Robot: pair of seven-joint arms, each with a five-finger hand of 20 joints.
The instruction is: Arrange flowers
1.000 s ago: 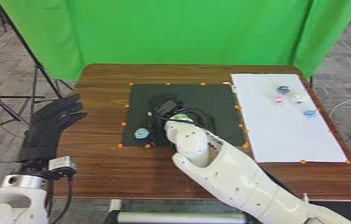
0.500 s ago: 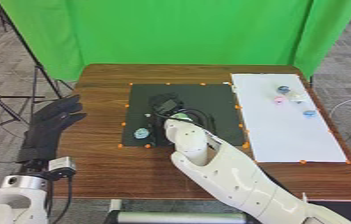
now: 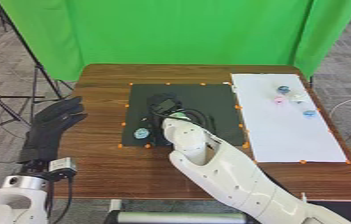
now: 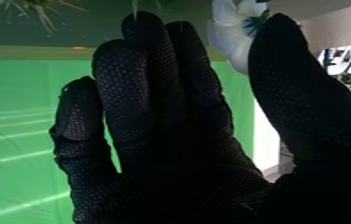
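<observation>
In the head view, my right hand (image 3: 164,106) is over the dark mat, hard to tell from it. The right wrist view has my right hand (image 4: 167,100) open, fingers straight, thumb apart. A white flower (image 4: 227,30) shows beside the thumb's tip; whether they touch I cannot tell. Spiky green leaves (image 4: 38,9) lie beyond the fingertips. On the mat, a light blue flower (image 3: 141,133) sits near the forearm. The white sheet bears a dark blue flower (image 3: 283,89), a pink one (image 3: 279,99), a white one (image 3: 297,98) and a blue one (image 3: 309,113). My left hand (image 3: 54,120) is open at the table's left edge.
The dark mat (image 3: 145,92) and white sheet (image 3: 287,142) lie side by side on the brown table (image 3: 100,110), with orange marks along their edges. A green curtain (image 3: 189,32) hangs behind the table. My right forearm crosses the table's front edge.
The right forearm has shifted slightly to the left, and the right hand has moved a little with it over the mat. My left hand has stayed nearly still.
</observation>
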